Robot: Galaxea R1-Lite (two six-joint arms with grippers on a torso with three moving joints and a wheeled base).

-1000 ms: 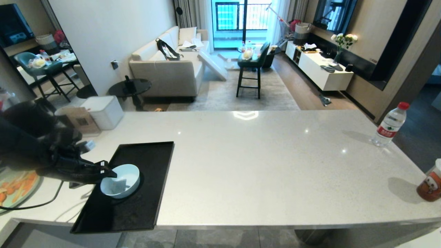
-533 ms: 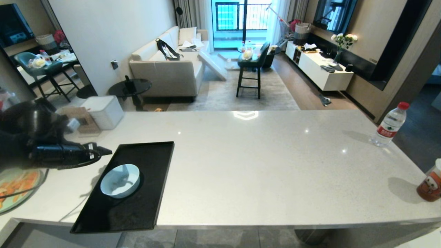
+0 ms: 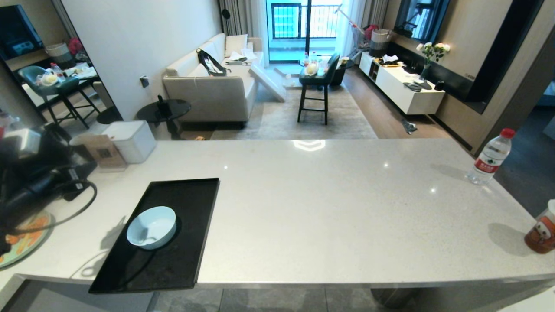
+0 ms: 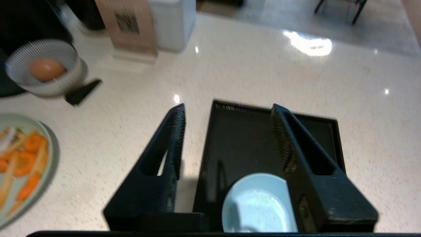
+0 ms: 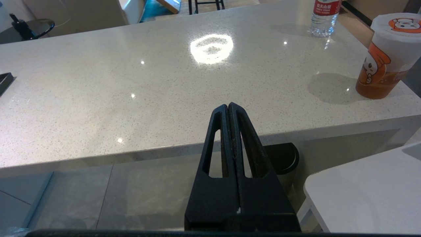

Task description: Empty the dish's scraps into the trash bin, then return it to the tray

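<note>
Nearest me, the tray (image 3: 173, 242) lies at the lower left of the head view, its near short edge almost flush with the counter (image 3: 329, 208) front edge. The dish (image 3: 151, 227) sits upright on the tray's left half, close to its left rim, and looks empty. In the left wrist view I see my left gripper (image 4: 227, 113) with its fingers spread apart and nothing between them, held high over the counter left of the tray with the dish below the right finger. My right gripper (image 5: 228, 107) is pressed closed, parked above counter height in front of the counter edge.

Right of the tray the counter runs bare across the middle of the frame to a water bottle (image 3: 491, 157) at upper right and a drink cup (image 3: 543, 227) at the right edge. At far left a green plate (image 3: 21, 242) overhangs the frame.

A second ago the left gripper was at the dish's rim; it has since let go and pulled back up to the left edge. The dish is in the same spot.
</note>
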